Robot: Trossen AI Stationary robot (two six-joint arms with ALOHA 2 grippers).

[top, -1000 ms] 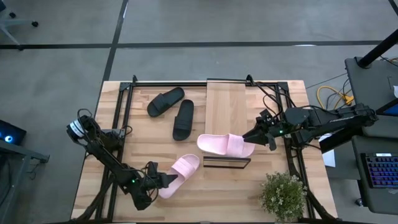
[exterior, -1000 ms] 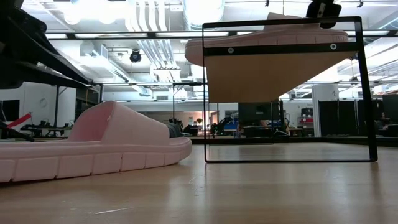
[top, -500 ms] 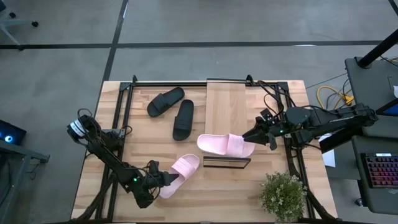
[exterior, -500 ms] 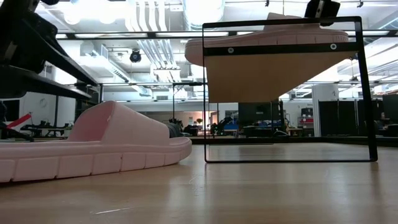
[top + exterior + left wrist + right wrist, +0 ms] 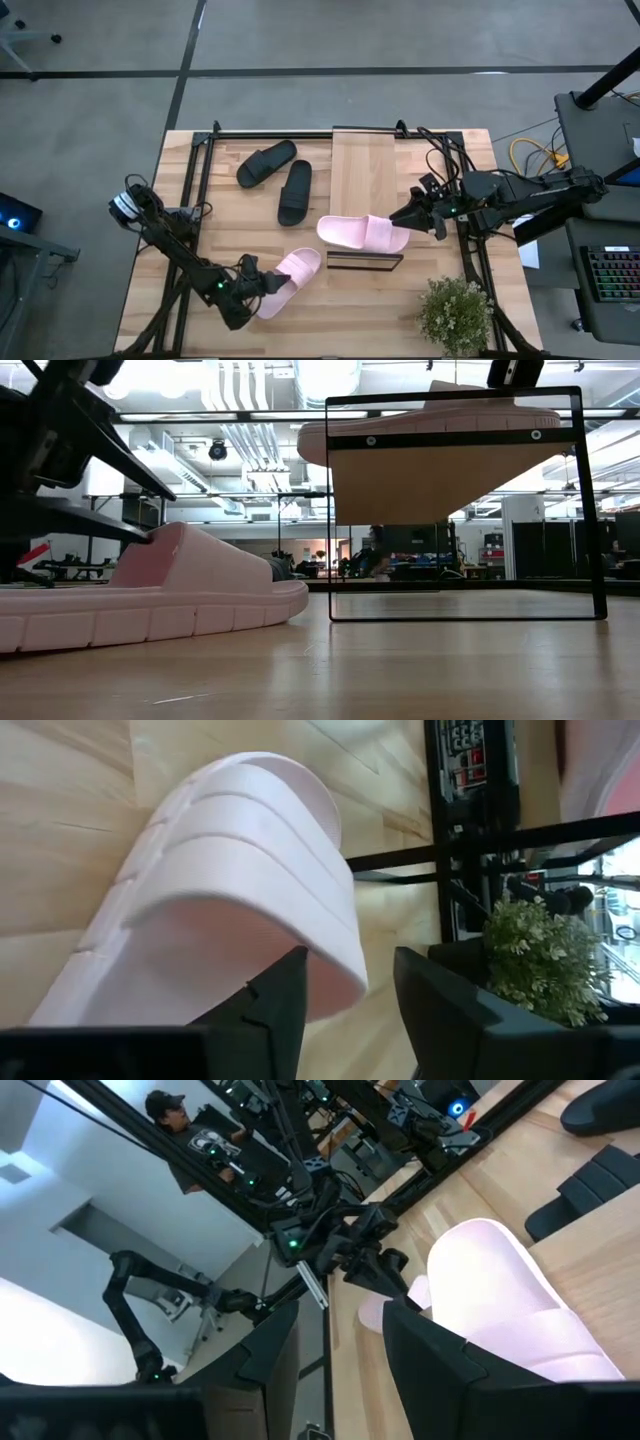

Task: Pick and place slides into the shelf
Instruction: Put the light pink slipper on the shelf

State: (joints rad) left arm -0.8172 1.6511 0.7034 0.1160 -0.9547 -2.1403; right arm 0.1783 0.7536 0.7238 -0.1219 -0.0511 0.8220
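One pale pink slide (image 5: 362,233) lies sole-down across the near end of the shelf (image 5: 365,170), overhanging both long edges. It also shows in the low view (image 5: 440,418). My right gripper (image 5: 402,215) is open just above its right end. The other pink slide (image 5: 290,278) rests sole-down on the table in front of the shelf. My left gripper (image 5: 352,1005) is open at its strap (image 5: 250,870), one finger lined up with the strap's opening and one outside it. Two black slides (image 5: 266,162) (image 5: 295,192) lie on the table left of the shelf. My left gripper comes at the pink slide slanting down from the table's near left. The strap's side edge (image 5: 345,982) lines up with the gap between its open fingers. I cannot tell whether a finger touches the strap. The slide lies flat on the table.
A potted plant (image 5: 457,312) stands at the table's near right corner. The shelf's black frame (image 5: 585,500) rises just right of the slide on the table. Cables (image 5: 440,160) lie at the table's right edge. A person (image 5: 190,1130) shows beyond the table.
My left gripper has moved a little toward the strap of the pink slide on the table. My right gripper has risen slightly above the slide on the shelf. Neither slide has moved.
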